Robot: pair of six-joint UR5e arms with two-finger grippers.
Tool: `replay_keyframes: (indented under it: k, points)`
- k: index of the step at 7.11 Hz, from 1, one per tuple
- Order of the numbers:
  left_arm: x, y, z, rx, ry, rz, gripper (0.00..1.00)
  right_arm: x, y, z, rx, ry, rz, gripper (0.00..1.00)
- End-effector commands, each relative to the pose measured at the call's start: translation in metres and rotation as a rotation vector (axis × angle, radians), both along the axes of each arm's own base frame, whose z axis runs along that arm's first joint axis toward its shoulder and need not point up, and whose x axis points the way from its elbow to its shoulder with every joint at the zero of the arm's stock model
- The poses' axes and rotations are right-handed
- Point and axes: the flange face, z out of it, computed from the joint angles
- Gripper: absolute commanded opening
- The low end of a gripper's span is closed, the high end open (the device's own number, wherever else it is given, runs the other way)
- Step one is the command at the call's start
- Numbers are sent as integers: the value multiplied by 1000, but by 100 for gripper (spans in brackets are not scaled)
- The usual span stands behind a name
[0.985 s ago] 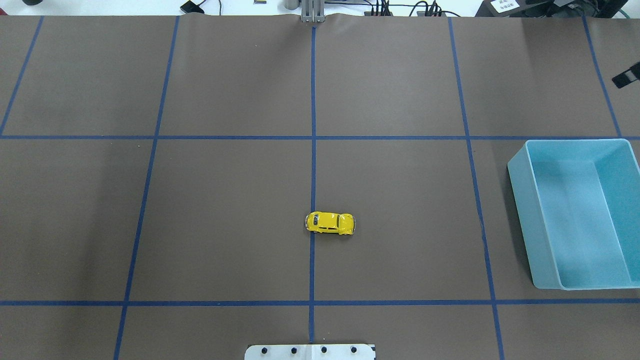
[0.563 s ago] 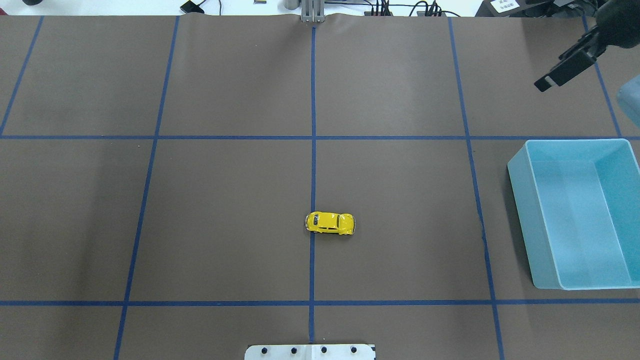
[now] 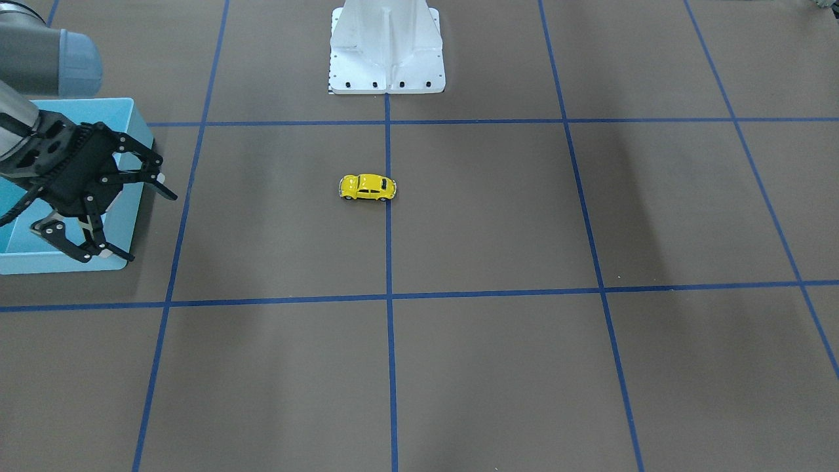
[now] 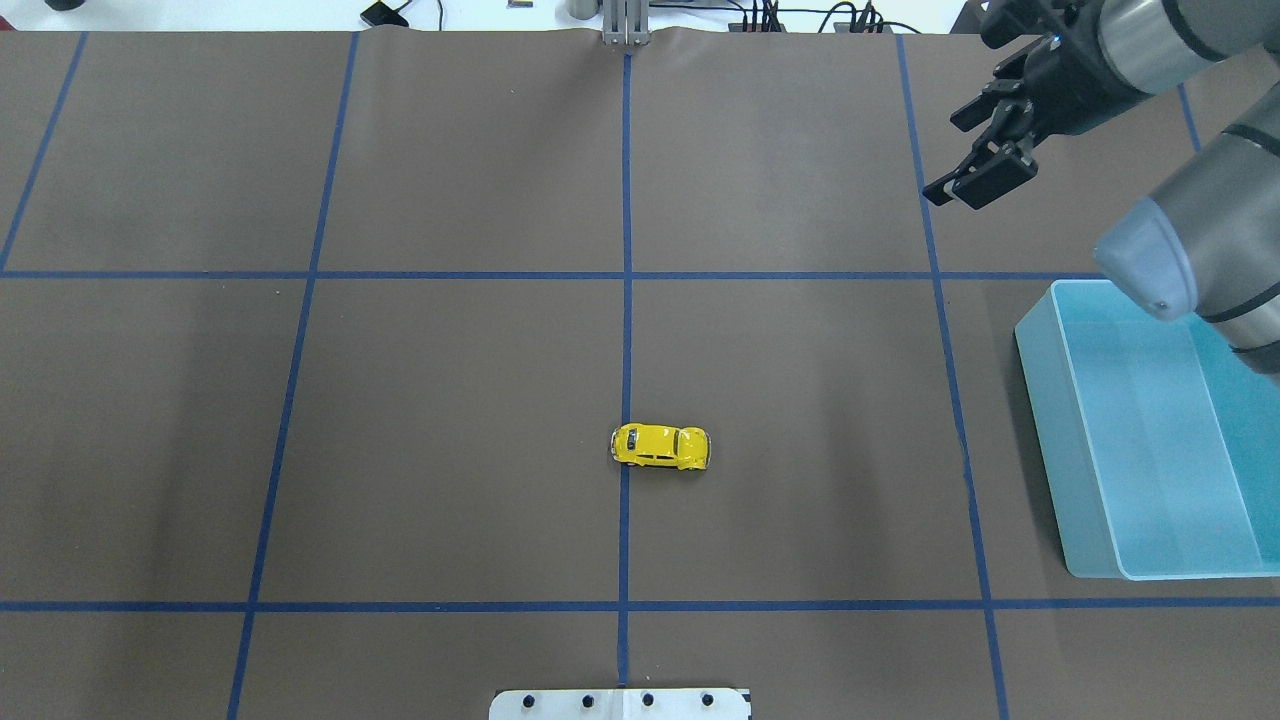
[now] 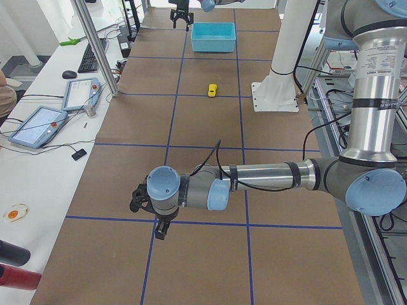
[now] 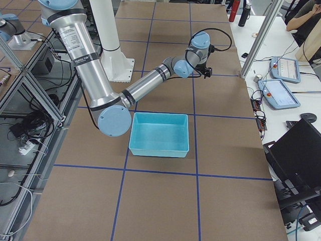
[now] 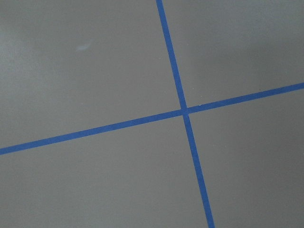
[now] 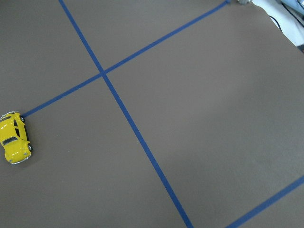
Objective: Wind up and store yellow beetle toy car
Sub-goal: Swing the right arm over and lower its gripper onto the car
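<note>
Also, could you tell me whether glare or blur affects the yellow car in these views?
Overhead exterior: the yellow beetle toy car is sharp, with tiny glints. Front-facing: sharp too, though broad soft shadows band the mat. Right wrist: crisp, at the left edge.

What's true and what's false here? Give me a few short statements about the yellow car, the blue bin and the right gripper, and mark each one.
1. The yellow beetle toy car stands on its wheels on the table, outside the blue bin. True.
2. The right gripper is shut on the car. False: its jaws are spread and empty, and it hangs well away from the car, on the bin's side of the table.
3. The blue bin already holds a toy. False: nothing shows inside it.
4. One end of the car lies over a blue tape line. True.
</note>
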Motion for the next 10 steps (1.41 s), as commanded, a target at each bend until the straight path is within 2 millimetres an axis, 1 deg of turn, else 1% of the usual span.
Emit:
replay_keyframes:
  k: [1,2,3,5,6,7,8,9,10]
  points:
    - [0,2,3,-5,-1,-1,99,-46,14,-5,46,12,-41,100]
    - [0,2,3,-7,0,-3,99,-56,11,-14,49,6,-46,100]
    - [-1,3,3,-8,0,-3,99,-64,4,-10,99,31,9,100]
    - [-1,3,3,-8,0,-3,99,-92,11,-10,136,35,9,100]
    - [-1,3,4,-9,0,-3,99,-88,9,-14,144,34,22,100]
    - [-1,3,3,-9,0,-4,99,-67,3,-17,151,30,57,100]
    - [-1,3,4,-11,0,-4,99,-64,1,-12,144,37,68,100]
    - [-1,3,4,-11,0,-4,99,-66,-3,-21,155,33,74,100]
    - [-1,3,4,-11,0,-4,99,-76,4,-33,179,16,50,100]
